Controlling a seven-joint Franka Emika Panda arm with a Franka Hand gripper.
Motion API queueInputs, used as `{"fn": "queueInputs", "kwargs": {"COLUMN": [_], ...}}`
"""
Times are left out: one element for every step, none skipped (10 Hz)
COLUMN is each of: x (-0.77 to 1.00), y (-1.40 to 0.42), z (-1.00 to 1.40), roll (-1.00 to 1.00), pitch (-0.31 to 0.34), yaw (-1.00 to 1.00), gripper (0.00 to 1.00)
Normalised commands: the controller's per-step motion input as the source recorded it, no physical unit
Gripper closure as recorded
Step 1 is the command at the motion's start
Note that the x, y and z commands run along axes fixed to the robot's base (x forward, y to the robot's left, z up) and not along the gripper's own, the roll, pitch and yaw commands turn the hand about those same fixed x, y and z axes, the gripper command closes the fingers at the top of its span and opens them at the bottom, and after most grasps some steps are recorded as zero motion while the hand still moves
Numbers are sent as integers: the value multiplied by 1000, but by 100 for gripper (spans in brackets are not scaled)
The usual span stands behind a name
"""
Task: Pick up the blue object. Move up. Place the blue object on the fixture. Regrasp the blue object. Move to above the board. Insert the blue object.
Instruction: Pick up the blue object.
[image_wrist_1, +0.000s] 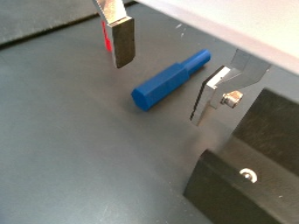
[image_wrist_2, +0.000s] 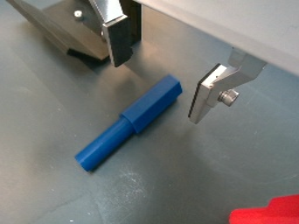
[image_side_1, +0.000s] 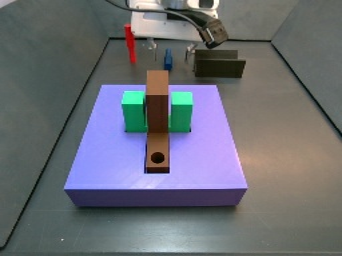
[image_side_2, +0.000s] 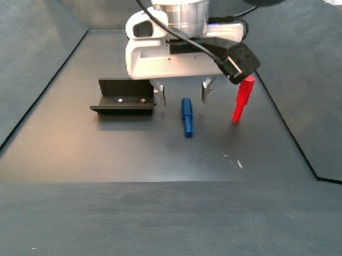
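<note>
We judge the task to be at its very start: none of the 6 steps is done. The slim bright-blue peg (image_wrist_2: 131, 122) lies flat on the dark grey floor (image_wrist_2: 233, 166), and nothing grips it. In both wrist views the pincer (image_wrist_1: 163, 77) hangs just above it with its 2 flat silver fingers (image_wrist_1: 214, 93) spread apart, 1 on each side of the peg's thicker end, and we see no contact between pads and peg. In a side view the pincer (image_side_2: 185, 95) sits low over the far end of the blue peg (image_side_2: 187, 116), so we take the pick-up as being lined up but not yet closed.

The small dark olive-black open-box fixture (image_side_2: 122, 98) stands near the peg, apart from it and holding nothing. A red peg (image_side_2: 243, 101) stands upright just on the other side of the blue one, and its nearness to the pincer is something we would watch during the closing.

Well apart from all this lies the large flat periwinkle-purple board (image_side_1: 94, 165), with its long brown strip (image_side_1: 159, 120), the round hole (image_side_1: 159, 158) unfilled, and 2 green blocks (image_side_1: 134, 110) flanking the strip.

What remains, as we read it: closing on the peg, lifting, setting it on the fixture, regrasping, travelling above the board, and inserting.
</note>
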Motion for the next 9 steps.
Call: {"fn": "queueInputs", "kwargs": {"x": [0,0,0,0,0,0,0,0,0], "y": [43,20,14,20,9,6,11,0,0], "z": [-229,-131,-66,-117,-100,-57,-126,0,0], "roll": [-64,-87,-100,-116,-113,-89,-111,0,0], "pitch": [0,0,0,-27,-11,-3,-40,0,0], "yaw": [0,0,0,0,0,0,0,0,0], "gripper": [0,0,0,0,0,0,0,0,100]}}
